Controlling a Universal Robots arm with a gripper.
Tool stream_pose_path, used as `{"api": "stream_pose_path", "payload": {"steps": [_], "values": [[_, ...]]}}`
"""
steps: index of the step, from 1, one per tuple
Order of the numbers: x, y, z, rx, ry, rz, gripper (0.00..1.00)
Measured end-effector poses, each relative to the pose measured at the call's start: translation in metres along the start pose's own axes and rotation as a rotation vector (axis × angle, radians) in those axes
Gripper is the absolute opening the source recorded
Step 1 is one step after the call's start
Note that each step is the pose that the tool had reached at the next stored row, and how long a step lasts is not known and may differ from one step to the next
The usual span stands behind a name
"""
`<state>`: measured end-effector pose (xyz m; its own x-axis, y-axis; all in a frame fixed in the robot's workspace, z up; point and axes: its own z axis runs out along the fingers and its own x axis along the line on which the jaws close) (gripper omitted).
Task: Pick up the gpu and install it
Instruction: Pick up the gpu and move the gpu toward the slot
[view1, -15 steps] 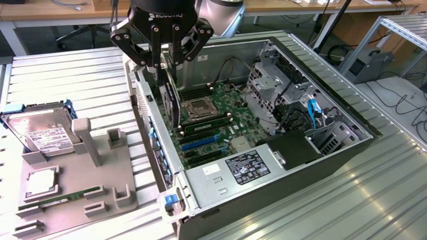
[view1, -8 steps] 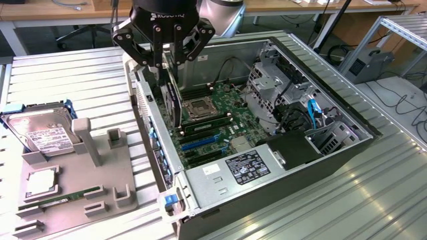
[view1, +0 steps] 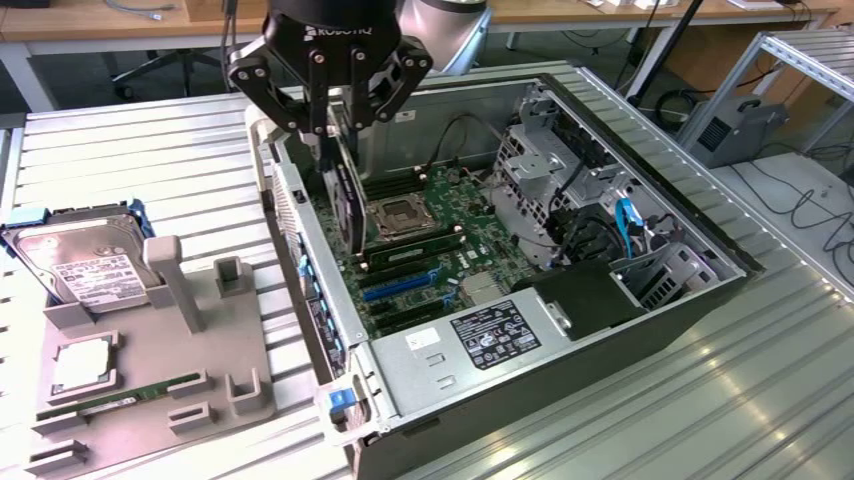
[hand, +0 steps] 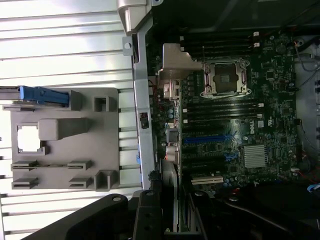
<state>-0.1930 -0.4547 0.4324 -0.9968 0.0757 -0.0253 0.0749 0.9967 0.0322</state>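
Observation:
My gripper (view1: 331, 125) is shut on the gpu (view1: 351, 200), which hangs on edge, black, over the left side of the motherboard (view1: 447, 235) inside the open computer case (view1: 667, 215). The card's lower edge is still well above the board, near the processor socket (view1: 400, 215) and up from the blue slot (view1: 400, 287). In the wrist view the gpu (hand: 171, 150) appears edge-on with its silver end bracket (hand: 175, 62) next to the case's rear wall. The gripper (hand: 167, 217) holds its near end, and the blue slot (hand: 202, 140) lies beside it.
On the exterior view's left a grey fixture (view1: 160, 345) carries a hard drive (view1: 83, 265), a processor chip (view1: 83, 365) and a RAM stick (view1: 120, 395). Drive cages and cables (view1: 587, 200) crowd the case's right side. The table is ribbed metal (view1: 160, 160).

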Motion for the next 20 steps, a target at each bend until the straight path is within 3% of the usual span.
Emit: {"api": "stream_pose_path", "payload": {"steps": [20], "values": [[-0.0048, 0.0003, 0.0005, 0.0, 0.0, 0.0, 0.26]]}}
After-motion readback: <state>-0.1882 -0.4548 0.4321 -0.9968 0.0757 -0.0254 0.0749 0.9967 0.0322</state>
